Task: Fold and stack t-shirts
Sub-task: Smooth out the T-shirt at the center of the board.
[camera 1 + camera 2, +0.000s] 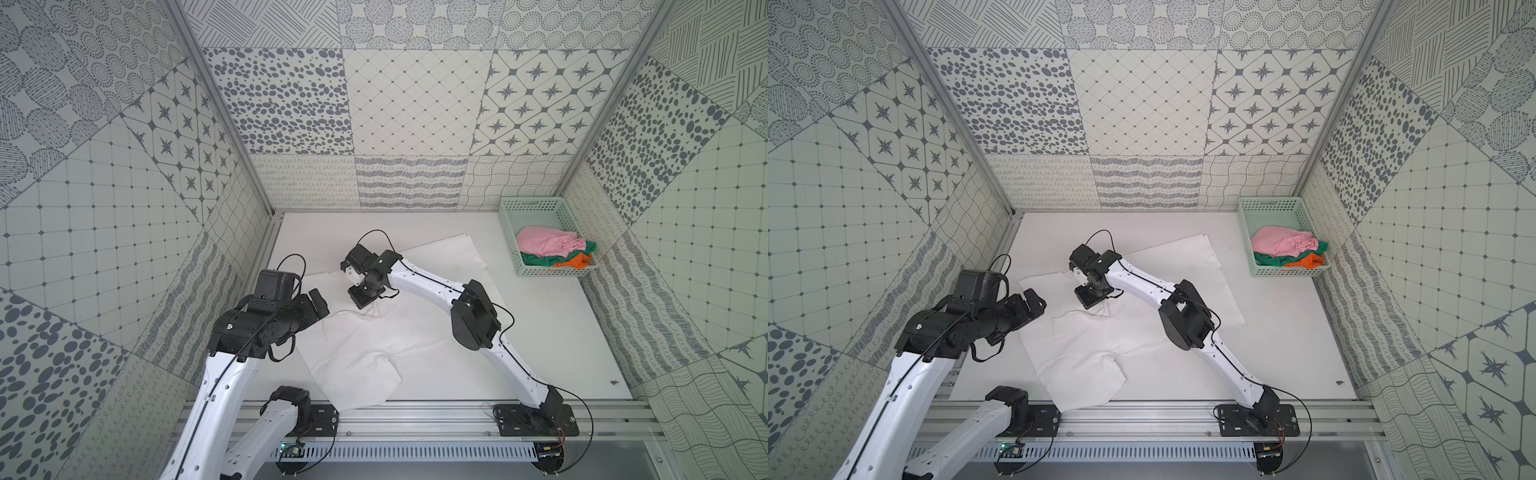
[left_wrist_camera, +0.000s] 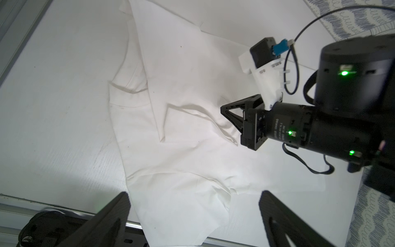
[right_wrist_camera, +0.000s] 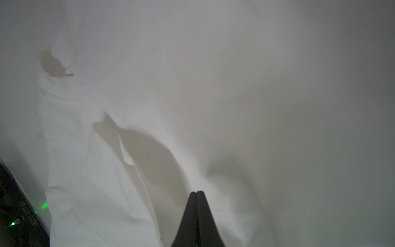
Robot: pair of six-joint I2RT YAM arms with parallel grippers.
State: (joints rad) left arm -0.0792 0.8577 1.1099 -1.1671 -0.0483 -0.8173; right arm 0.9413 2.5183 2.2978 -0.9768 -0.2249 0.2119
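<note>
Reaching over white t-shirt (image 1: 365, 345), right end effector (image 3: 196, 192) closed

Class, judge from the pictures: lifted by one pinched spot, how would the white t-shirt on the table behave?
Probably floppy: the white t-shirt lies in soft creases and folded flaps. Likely light, since its thin layers lie nearly flat. It would probably drape and trail, as one corner overhangs the table edge.
</note>
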